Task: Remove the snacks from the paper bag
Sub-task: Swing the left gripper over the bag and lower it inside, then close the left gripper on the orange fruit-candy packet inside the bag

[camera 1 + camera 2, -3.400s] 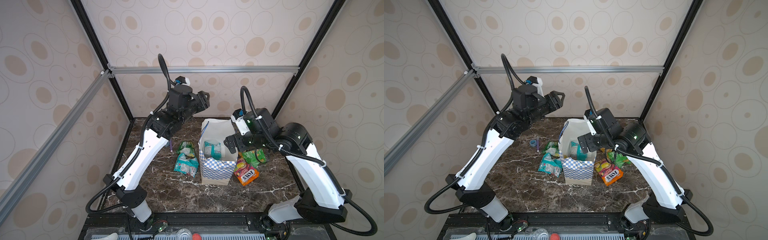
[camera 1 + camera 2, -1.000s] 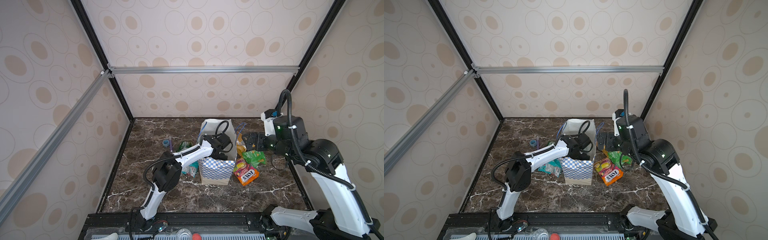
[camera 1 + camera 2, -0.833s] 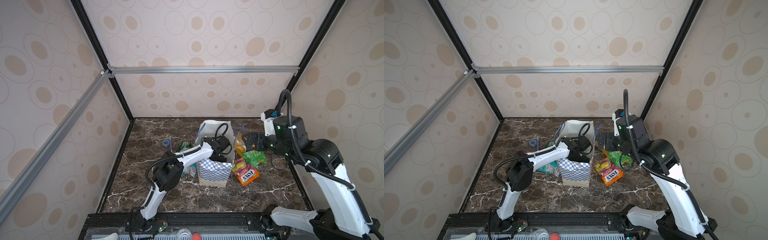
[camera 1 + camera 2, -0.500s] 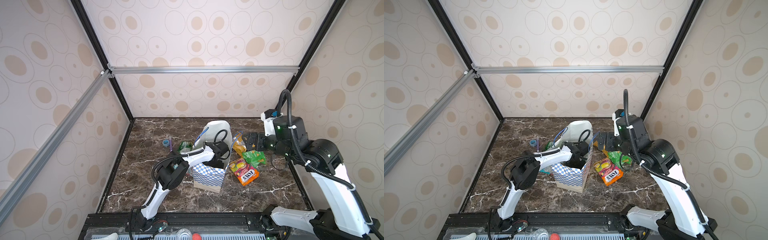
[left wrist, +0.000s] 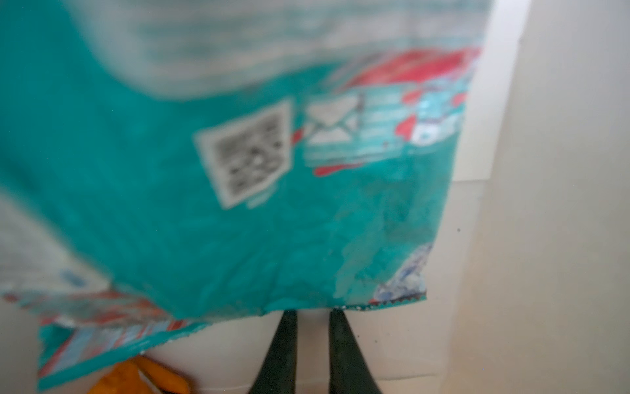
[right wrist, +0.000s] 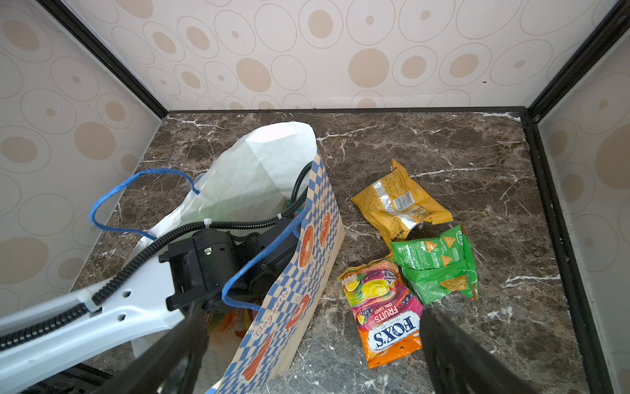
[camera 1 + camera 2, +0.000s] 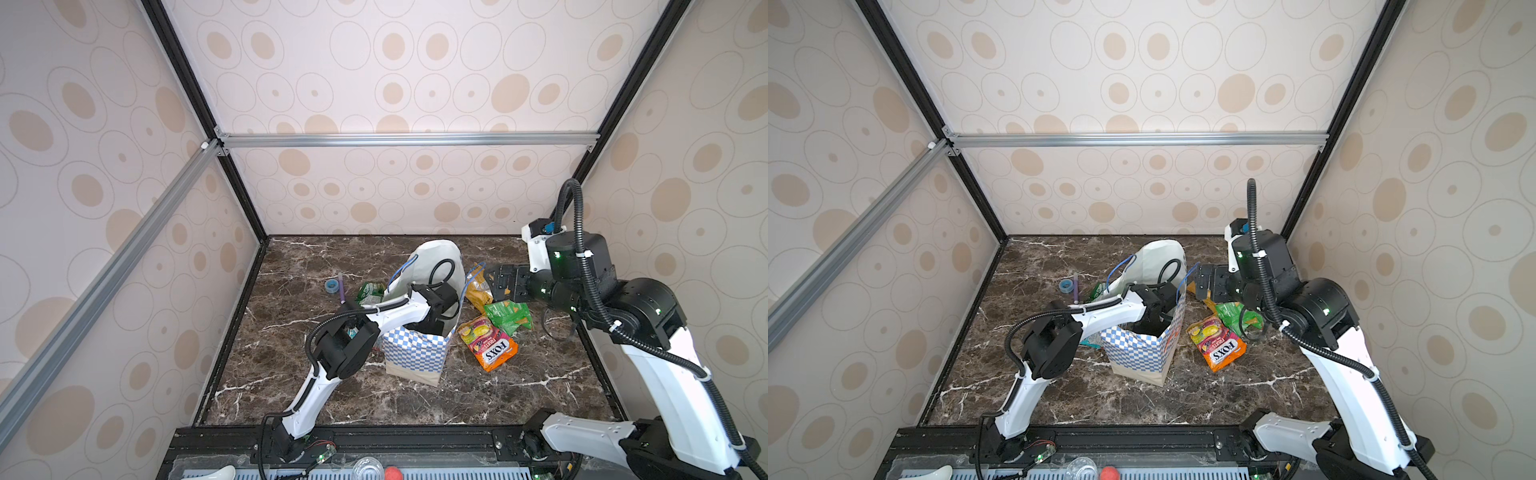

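Note:
The checkered paper bag (image 7: 415, 353) (image 7: 1138, 353) stands tilted mid-table, its white mouth leaning toward the back. My left arm reaches into it, so the top views hide the fingers. In the left wrist view my left gripper (image 5: 313, 312) has its jaws close together at the edge of a teal snack packet (image 5: 238, 221). An orange packet (image 5: 136, 378) lies lower in the bag. To the right of the bag lie the FOX'S packet (image 7: 490, 343) (image 6: 385, 310), a green packet (image 7: 509, 316) and a yellow one (image 7: 478, 291). My right gripper (image 7: 503, 282) (image 6: 313, 341) hovers open above them.
A blue tape roll (image 7: 332, 284) and a purple pen (image 7: 341, 289) lie left of the bag at the back. Beside them is another green packet (image 7: 370, 293). Patterned walls and black frame posts close in the marble table (image 7: 415, 407) on three sides.
The bag has tipped and slid toward the front left with my left arm inside it. The left jaws have gone from wide apart to nearly together. The right arm has moved to the right.

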### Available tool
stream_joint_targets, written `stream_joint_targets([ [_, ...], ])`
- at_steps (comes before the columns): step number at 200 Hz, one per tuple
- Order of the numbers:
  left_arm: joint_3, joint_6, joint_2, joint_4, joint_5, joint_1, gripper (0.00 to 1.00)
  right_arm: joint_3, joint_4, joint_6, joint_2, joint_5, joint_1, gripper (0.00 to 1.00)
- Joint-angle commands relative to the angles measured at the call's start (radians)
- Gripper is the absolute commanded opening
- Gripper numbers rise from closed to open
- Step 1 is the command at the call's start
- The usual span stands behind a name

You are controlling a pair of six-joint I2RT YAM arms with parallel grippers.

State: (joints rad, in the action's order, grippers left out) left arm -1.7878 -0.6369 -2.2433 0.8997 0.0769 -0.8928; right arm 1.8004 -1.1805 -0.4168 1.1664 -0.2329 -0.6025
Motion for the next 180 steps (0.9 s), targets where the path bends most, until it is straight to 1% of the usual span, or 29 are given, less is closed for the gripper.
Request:
stream_joint_targets([
  [1,-0.058,0.019,-0.034,0.067,-0.032,0.001,0.07,-0.014,0.005,-0.012,-0.016,-0.003,0.007,1.00],
  [15,-0.087,0.019,-0.036,0.081,-0.040,0.002,0.00,-0.016,0.007,-0.011,-0.018,-0.005,0.007,1.00],
  [75,-0.219,0.001,-0.032,0.139,-0.087,0.011,0.00,-0.028,0.008,-0.013,-0.020,-0.001,0.007,1.00],
  [98,-0.311,-0.004,-0.036,0.180,-0.123,0.014,0.00,-0.031,0.007,-0.012,-0.019,0.003,0.007,1.00],
  [180,-0.526,-0.044,-0.010,0.210,-0.154,0.048,0.00,-0.030,0.011,-0.005,-0.016,0.001,0.008,1.00],
])
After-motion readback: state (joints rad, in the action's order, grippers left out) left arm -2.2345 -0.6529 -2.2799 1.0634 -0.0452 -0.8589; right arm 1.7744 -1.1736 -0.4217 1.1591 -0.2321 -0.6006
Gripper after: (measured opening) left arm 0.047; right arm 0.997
